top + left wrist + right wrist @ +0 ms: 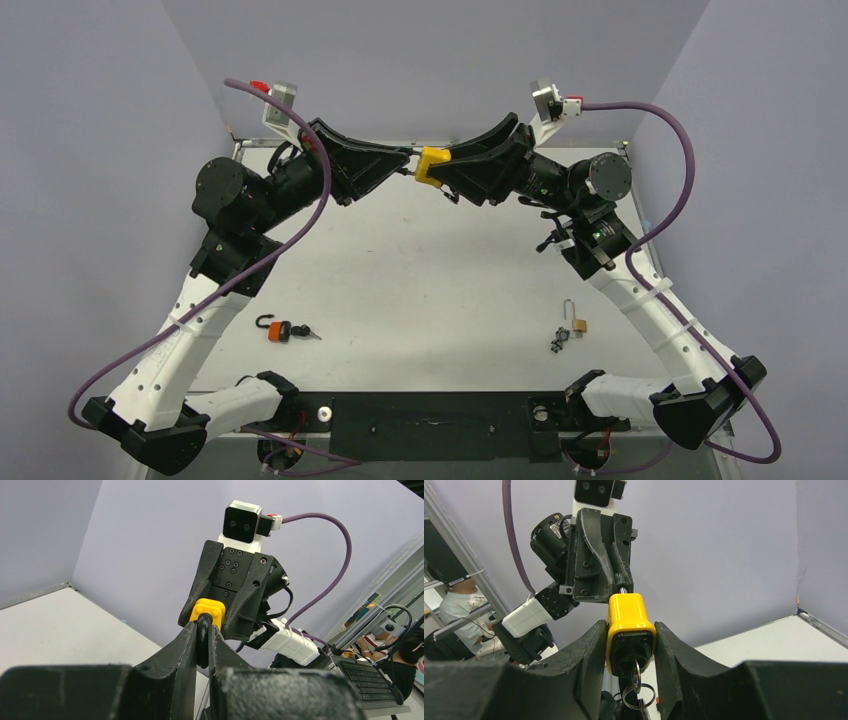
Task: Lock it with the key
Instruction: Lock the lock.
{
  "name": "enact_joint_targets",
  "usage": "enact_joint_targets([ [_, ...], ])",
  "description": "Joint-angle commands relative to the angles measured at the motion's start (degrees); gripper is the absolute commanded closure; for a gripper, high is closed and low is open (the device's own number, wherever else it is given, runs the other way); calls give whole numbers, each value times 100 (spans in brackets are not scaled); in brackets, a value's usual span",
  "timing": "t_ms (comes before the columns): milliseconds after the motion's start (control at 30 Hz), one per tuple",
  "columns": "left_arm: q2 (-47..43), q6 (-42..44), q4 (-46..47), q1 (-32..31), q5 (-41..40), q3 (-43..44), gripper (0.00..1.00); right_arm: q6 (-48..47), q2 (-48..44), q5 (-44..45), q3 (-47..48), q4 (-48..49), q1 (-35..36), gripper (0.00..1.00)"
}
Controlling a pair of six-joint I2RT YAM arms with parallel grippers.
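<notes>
A yellow padlock (431,164) hangs in the air between my two grippers, above the far part of the table. My right gripper (630,645) is shut on its yellow body (628,617). A key with a ring (639,687) sticks in the keyhole at its base. My left gripper (202,630) is shut on the padlock's black shackle (203,642), with the yellow body (207,611) just beyond its fingertips. In the top view the left gripper (405,160) and the right gripper (447,170) meet at the padlock.
An orange padlock with a black shackle and key (280,330) lies on the table (420,280) at the near left. A small brass padlock with keys (572,325) lies at the near right. Purple cables loop off both arms.
</notes>
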Motion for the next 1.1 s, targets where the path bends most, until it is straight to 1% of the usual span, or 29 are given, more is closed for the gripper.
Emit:
enact_joint_targets([
  [0, -57, 1, 403, 36, -162, 120, 100, -68, -204, -30, 62, 148, 111, 85],
  [33, -43, 75, 303, 35, -99, 142, 100, -64, -205, -15, 59, 128, 107, 92],
  [100, -15, 247, 15, 52, 46, 211, 100, -68, -223, -4, 72, 47, 104, 100],
  [133, -12, 316, -98, 68, 100, 229, 98, -88, -258, 2, 78, -37, 105, 100],
  [200, -44, 524, -413, 113, 268, 266, 86, -138, -321, 13, 81, -205, 101, 100],
  [233, -73, 652, -589, 130, 410, 265, 83, -165, -347, 26, 72, -269, 93, 100],
  [267, -89, 725, -725, 165, 475, 269, 77, -209, -399, 34, 65, -367, 93, 100],
  [400, -210, 1179, -1219, 207, 939, 294, 66, -167, -562, 16, -92, -464, 99, 100],
  [467, -247, 1299, -1378, 215, 1141, 309, 64, -152, -650, -14, -185, -508, 111, 100],
  [633, -272, 1509, -1666, 257, 1483, 398, 63, -302, -835, -68, -309, -818, 147, 100],
  [700, -268, 1513, -1640, 265, 1640, 385, 63, -426, -891, -48, -319, -1111, 168, 100],
  [867, -218, 1412, -1465, 270, 1983, 296, 63, -628, -946, -38, -325, -1483, 249, 100],
  [1067, -144, 1434, -1533, 270, 2082, 274, 67, -704, -969, 23, -334, -1611, 295, 100],
])
